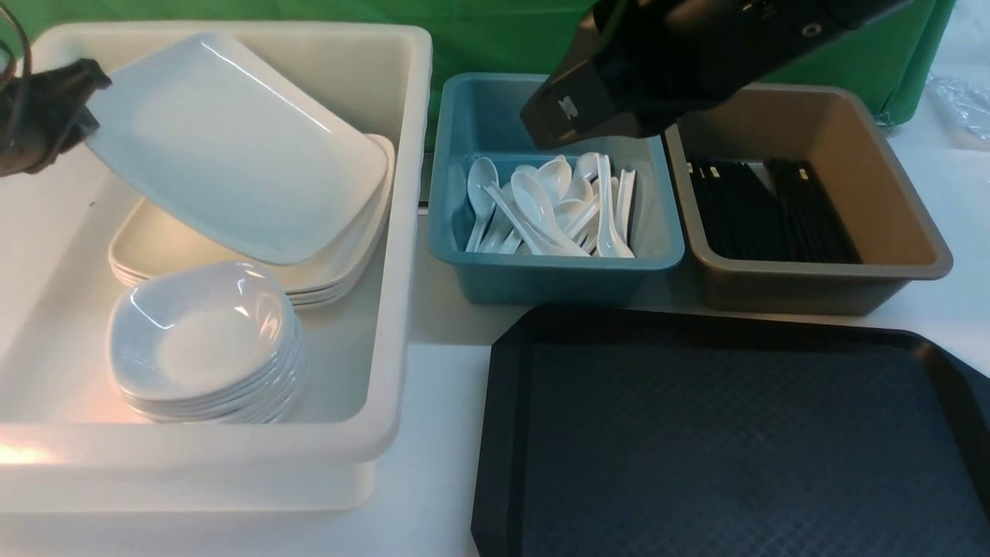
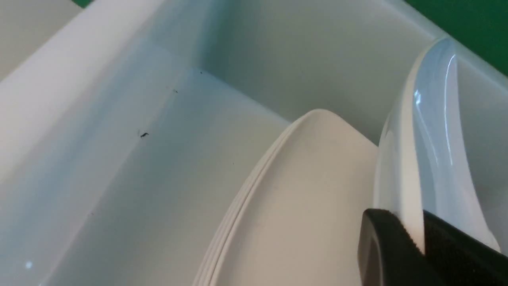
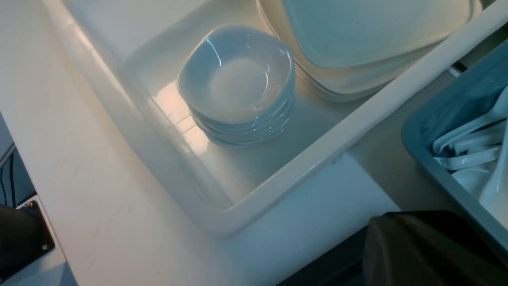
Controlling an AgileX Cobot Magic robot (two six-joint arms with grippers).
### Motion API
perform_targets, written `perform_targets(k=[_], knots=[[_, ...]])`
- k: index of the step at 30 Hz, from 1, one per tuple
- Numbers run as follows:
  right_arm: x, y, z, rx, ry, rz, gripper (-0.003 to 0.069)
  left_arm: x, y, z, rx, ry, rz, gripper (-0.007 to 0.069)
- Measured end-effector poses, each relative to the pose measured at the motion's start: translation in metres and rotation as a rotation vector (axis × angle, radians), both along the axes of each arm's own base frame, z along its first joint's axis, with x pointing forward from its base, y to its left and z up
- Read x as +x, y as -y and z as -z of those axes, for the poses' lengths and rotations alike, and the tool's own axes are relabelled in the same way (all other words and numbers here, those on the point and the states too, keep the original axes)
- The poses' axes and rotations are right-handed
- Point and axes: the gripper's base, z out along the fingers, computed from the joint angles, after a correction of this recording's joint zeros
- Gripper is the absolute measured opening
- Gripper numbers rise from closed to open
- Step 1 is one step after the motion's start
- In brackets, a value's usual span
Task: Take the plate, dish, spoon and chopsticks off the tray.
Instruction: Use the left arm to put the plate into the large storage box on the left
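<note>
A green backdrop [image 1: 495, 39] hangs behind a white table [image 1: 433, 433]; warm light glints off the near corner of a white plastic tub [image 1: 402, 232].

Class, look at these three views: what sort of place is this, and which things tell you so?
Probably a mock canteen dish-return station set up for testing. A white tub holds stacked plates and small dishes, a blue tub of spoons sits beside a brown tub of chopsticks, and a green backdrop hangs behind.
</note>
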Motion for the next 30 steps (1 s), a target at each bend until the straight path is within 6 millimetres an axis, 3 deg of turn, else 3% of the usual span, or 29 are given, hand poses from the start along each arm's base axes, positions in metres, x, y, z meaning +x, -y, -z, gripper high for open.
perform_targets(k=[9, 21, 30], knots=[[0.000, 0.000, 0.000, 0.002, -0.006, 0.005, 0.0024, -0.004, 0.004, 0.006, 0.072, -0.080, 0.092, 0.0064], [0.000, 0.000, 0.000, 0.010, -0.022, 0.017, 0.0024, -0.009, 0.003, 0.018, 0.168, -0.206, 0.166, 0.0305], [-0.007, -0.005, 0.002, -0.001, -0.060, -0.001, 0.0024, -0.005, 0.001, 0.042, 0.196, -0.290, 0.210, 0.0319]])
